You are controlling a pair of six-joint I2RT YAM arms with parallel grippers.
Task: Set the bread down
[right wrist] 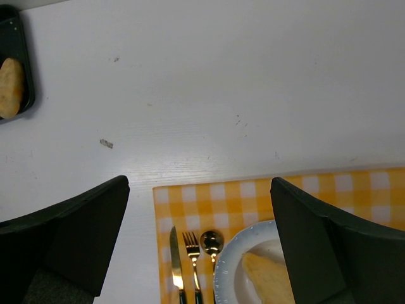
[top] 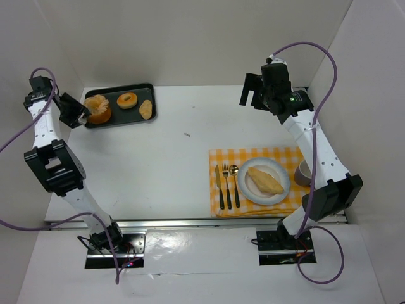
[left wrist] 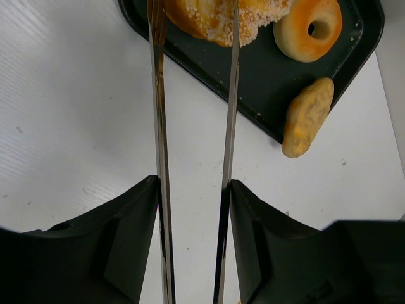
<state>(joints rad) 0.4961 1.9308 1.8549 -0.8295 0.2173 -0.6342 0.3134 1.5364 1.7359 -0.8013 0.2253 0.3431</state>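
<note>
My left gripper [top: 74,113] [left wrist: 193,183] is shut on a pair of metal tongs [left wrist: 158,126]. The two tong blades reach either side of a sugar-dusted bun [top: 98,107] [left wrist: 209,16] at the left end of a black tray [top: 130,118] [left wrist: 253,82]. Their tips run out of the wrist frame. A ring doughnut [top: 127,100] [left wrist: 308,28] and a small oval bread [top: 146,109] [left wrist: 307,117] also lie on the tray. A long bread [top: 264,180] [right wrist: 269,278] lies on a white plate [top: 286,172] [right wrist: 231,266]. My right gripper [top: 253,95] [right wrist: 199,183] is open and empty, high above the table.
The plate sits on a yellow checked placemat [top: 253,155] [right wrist: 253,196] with a knife [top: 217,183], fork [top: 226,183] and spoon [top: 235,183] to its left. A grey cup [top: 304,171] stands right of the plate. White walls enclose the table.
</note>
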